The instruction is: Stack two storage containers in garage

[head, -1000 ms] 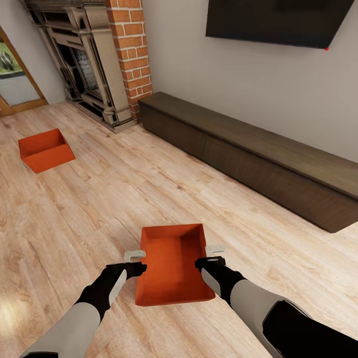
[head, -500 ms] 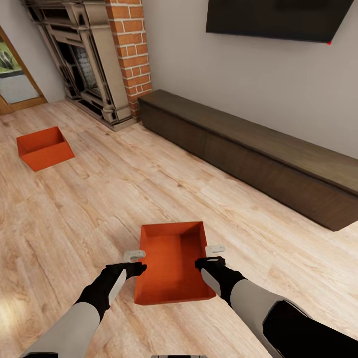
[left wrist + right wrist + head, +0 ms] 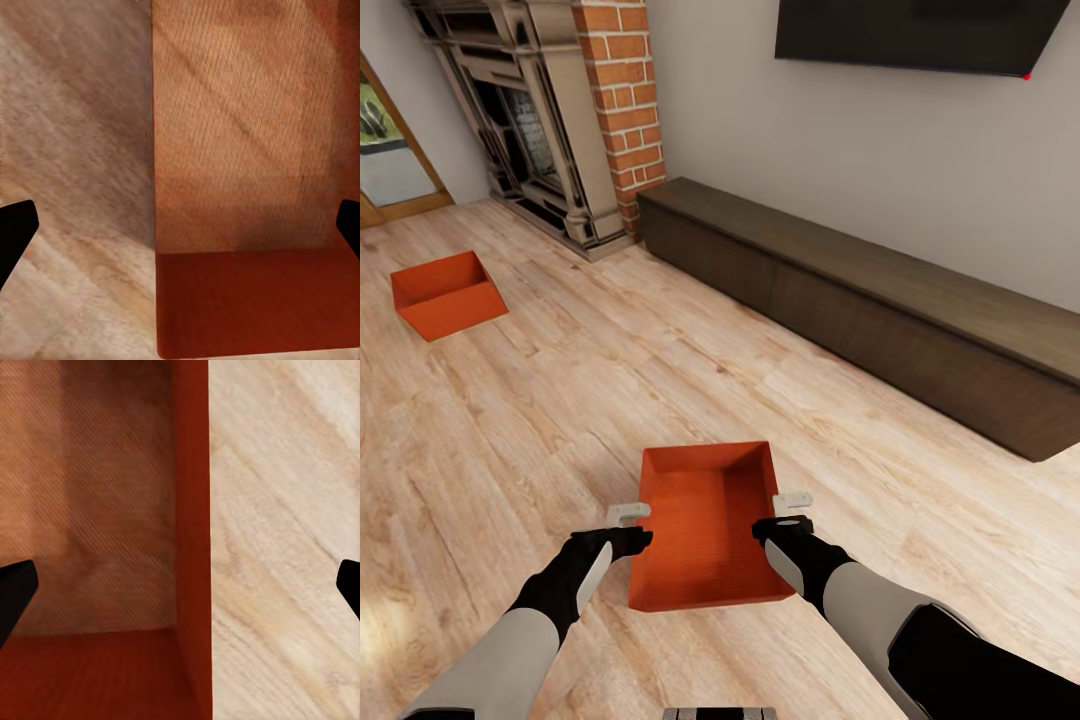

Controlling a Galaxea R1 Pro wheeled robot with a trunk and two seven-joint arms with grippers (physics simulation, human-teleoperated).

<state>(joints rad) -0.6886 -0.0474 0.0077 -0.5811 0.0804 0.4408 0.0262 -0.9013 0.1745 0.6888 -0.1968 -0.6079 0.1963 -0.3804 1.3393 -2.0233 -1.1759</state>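
One orange-red storage container (image 3: 705, 525) sits on the light wood-plank floor of the living room, just in front of me. My left gripper (image 3: 631, 527) is open at its left wall, and in the left wrist view the fingertips (image 3: 15, 232) stand wide apart on either side of that wall (image 3: 155, 150). My right gripper (image 3: 790, 511) is open at the right wall, and its fingertips (image 3: 15, 596) straddle the rim (image 3: 193, 510) the same way. The second storage container (image 3: 445, 295) rests on the floor far off to the left.
A brick fireplace (image 3: 625, 110) stands at the back left. A long dark low cabinet (image 3: 880, 310) runs along the wall under a dark TV (image 3: 920, 35). A glass door (image 3: 385, 150) is at the far left. Open wood floor (image 3: 560, 400) lies between the containers.
The whole head view has shifted slightly, so the camera moved. Both grippers hold the same open pose at the near container's walls.
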